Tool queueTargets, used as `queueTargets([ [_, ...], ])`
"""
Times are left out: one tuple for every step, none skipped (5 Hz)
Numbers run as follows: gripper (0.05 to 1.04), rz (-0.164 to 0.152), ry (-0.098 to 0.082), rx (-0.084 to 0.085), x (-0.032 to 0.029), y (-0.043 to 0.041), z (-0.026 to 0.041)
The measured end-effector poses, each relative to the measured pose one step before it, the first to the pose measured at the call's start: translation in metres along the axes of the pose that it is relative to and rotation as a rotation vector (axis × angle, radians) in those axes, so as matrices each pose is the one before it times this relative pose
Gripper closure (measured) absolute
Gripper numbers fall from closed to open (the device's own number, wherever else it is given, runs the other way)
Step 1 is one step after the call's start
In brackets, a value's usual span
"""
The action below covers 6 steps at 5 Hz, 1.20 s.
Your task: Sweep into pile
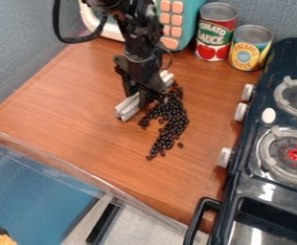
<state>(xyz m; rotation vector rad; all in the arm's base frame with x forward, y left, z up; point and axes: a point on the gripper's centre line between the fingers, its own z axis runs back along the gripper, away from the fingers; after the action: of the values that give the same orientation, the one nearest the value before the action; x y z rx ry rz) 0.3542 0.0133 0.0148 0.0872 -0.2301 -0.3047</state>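
Gripper (142, 99) clamped on wht bar (127, 109); blk beans (170, 115) just beside it, b/w gripper & stove (247, 162).

Your arm (140, 43) is black pretty much all over, with chunky, angular sections stacked down its length. You've got a fat black cable (56, 19) looping off one side, plus a skinnier dark wire (171, 60) bowing out lower down. Your gripper (143, 95) is black too, kinda blocky.

Room runs between beans (171, 115) and stove (250, 185); cans (216, 31) block behind.
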Motion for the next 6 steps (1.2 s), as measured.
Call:
queueTargets([
  [0.712,0.0103,-0.0089,-0.0184,-0.0024,-0.00917,0.00192],
  [0.712,-0.0194,0.0072,-0.0221,-0.00431,-0.0161,0.00284],
  [0.712,0.0106,0.005,-0.0282,-0.00489,-0.01233,0.00148],
  [0.712,0.0061,0.0024,-0.0156,-0.00408,-0.00809,0.00068],
  [0.712,0.0303,-0.0067,0.0049,-0.00159,-0.00029,0.00032],
  [0.712,0.0236,0.0022,0.0034,0.00056,0.00251,0.00315],
])
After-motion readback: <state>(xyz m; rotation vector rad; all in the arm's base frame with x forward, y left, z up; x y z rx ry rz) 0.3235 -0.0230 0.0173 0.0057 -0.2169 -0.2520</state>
